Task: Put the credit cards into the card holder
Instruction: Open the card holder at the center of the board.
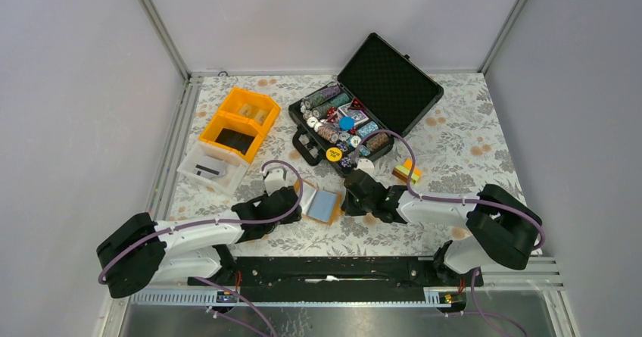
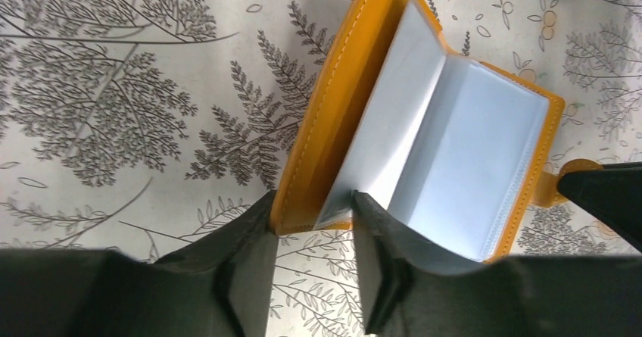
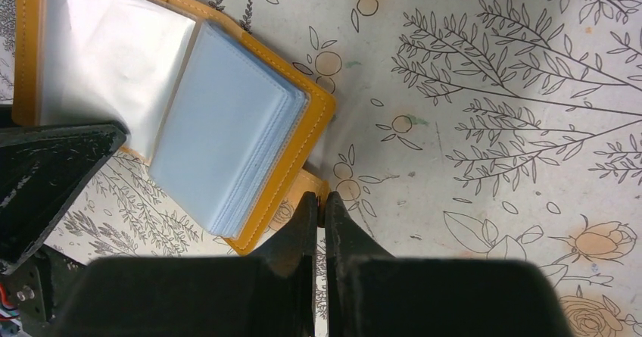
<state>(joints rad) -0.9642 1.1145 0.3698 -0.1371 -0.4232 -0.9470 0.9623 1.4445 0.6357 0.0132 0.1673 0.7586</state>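
The orange card holder (image 1: 325, 204) lies open on the floral cloth between my two grippers, its pale blue-grey pockets facing up. In the left wrist view, its left flap (image 2: 333, 110) stands raised. My left gripper (image 2: 314, 212) is opening around the bottom edge of that flap and one clear pocket leaf. In the right wrist view, the pocket stack (image 3: 227, 140) lies flat. My right gripper (image 3: 319, 199) is shut on the small orange snap tab at the holder's right edge. I cannot make out any loose credit card.
A black case (image 1: 390, 83) stands open at the back with poker chips (image 1: 337, 121) in it. An orange compartment bin (image 1: 238, 121) and a white tray (image 1: 208, 170) sit at the back left. A small orange-yellow block (image 1: 406, 172) lies right of the holder.
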